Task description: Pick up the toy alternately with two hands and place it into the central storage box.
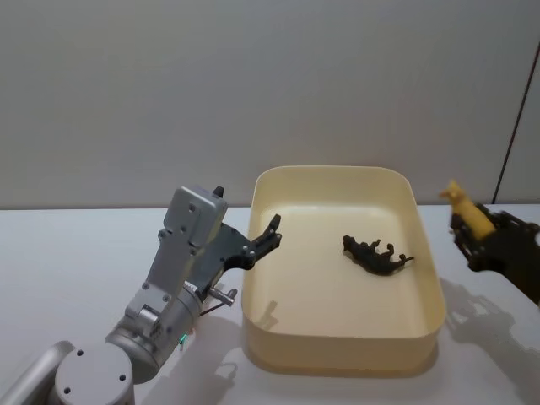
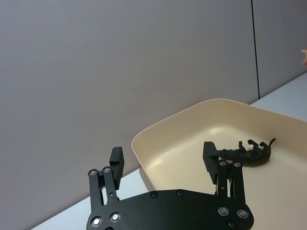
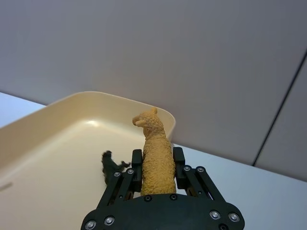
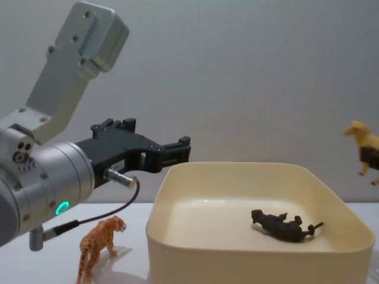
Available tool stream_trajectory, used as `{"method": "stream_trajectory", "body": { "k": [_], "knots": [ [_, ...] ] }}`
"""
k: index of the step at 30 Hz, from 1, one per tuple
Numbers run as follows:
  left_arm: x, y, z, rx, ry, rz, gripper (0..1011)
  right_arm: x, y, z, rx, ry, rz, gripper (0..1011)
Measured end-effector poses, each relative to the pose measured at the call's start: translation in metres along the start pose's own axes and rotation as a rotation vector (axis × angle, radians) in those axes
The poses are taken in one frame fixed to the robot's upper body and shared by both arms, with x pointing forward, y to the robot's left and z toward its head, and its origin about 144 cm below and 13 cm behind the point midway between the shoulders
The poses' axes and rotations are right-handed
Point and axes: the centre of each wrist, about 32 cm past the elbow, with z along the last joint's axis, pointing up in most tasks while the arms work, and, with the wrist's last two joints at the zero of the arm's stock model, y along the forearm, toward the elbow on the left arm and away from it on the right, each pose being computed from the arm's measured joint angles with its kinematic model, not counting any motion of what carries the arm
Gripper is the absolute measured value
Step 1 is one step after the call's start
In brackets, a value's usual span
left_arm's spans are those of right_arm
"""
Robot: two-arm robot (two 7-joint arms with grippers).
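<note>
The cream-yellow storage box (image 1: pixel 337 174) stands mid-table with a black toy animal (image 1: pixel 377 255) lying on its floor. My right gripper (image 1: pixel 472 232) is raised beside the box's right wall, shut on a yellow llama toy (image 1: pixel 466 211); in the right wrist view the llama (image 3: pixel 156 153) stands upright between the fingers (image 3: pixel 178 160). My left gripper (image 1: pixel 246 211) hovers at the box's left rim, open and empty, its fingers (image 2: pixel 116 160) spread wide in the left wrist view. An orange tiger toy (image 4: pixel 98 245) stands on the table left of the box.
White table (image 1: pixel 76 253) all around the box, with a plain grey wall behind. A cable (image 4: pixel 112 216) loops under the left arm above the tiger. The left arm's silver body (image 4: pixel 41 183) fills the near left side.
</note>
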Motion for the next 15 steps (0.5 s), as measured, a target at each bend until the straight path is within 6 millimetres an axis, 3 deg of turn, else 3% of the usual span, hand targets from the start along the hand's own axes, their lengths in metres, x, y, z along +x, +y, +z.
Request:
{"method": "stream_trajectory", "body": {
  "k": [6,12,15],
  "knots": [
    [0.0,0.0,0.0,0.0,0.0,0.0,1001,-0.002,0.021,0.01,0.005,0.019,0.071,357],
    [0.0,0.0,0.0,0.0,0.0,0.0,1001,-0.009,0.055,0.021,0.0,0.041,0.154,363],
    [0.0,0.0,0.0,0.0,0.0,0.0,1001,-0.011,0.067,0.024,-0.005,0.047,0.182,449]
  ]
}}
